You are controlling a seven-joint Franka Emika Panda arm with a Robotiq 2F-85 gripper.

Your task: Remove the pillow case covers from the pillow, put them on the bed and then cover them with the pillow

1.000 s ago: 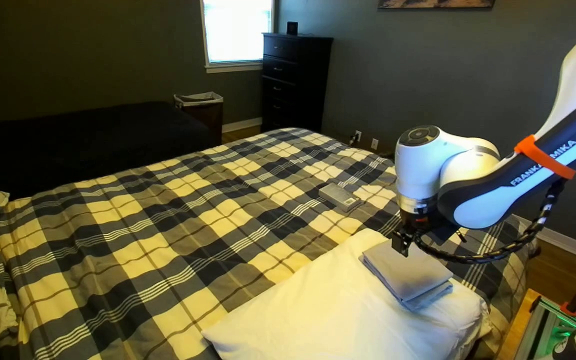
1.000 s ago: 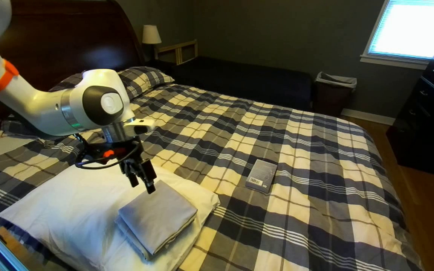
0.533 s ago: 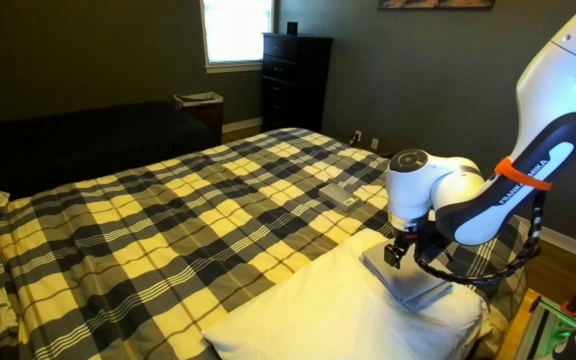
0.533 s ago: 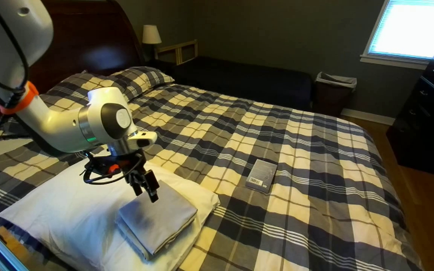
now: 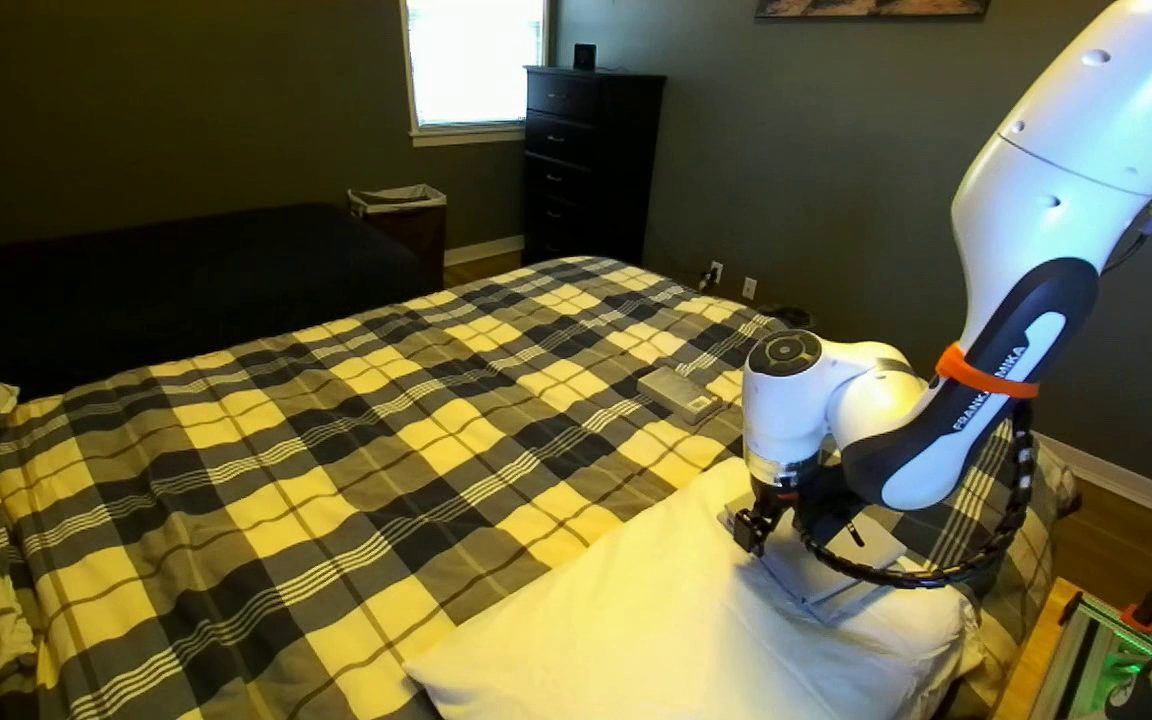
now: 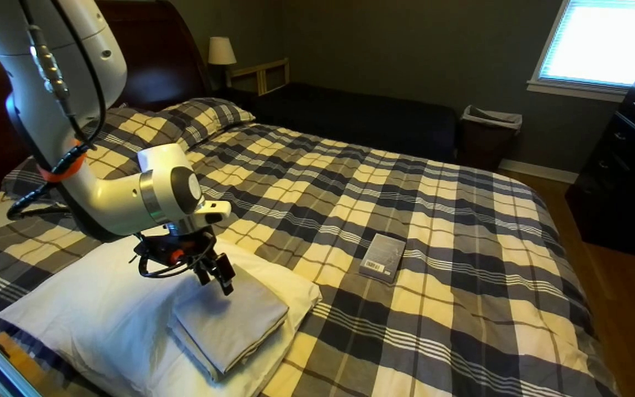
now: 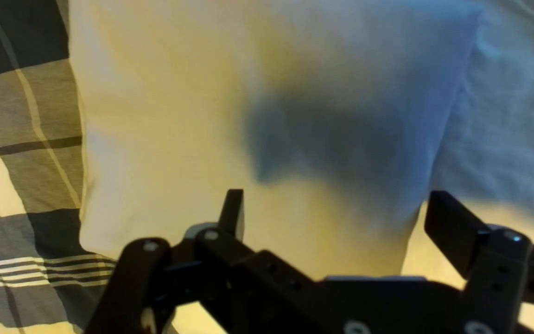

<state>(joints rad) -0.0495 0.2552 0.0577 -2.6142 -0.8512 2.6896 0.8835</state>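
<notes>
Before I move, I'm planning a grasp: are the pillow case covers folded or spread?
Folded. In an exterior view the pillow case covers lie as a compact stack on the white pillow, layered edges showing.

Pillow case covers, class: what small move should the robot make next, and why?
Probably lower the open jaws slightly toward the pillow case covers: these lie folded on the white pillow, beneath the jaws, and nothing is gripped.

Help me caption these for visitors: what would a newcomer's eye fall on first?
The white robot arm probably wins, its open gripper poised at the folded pillow case covers on the white pillow. The wide plaid bed beneath comes next, filling much of both exterior views.
</notes>
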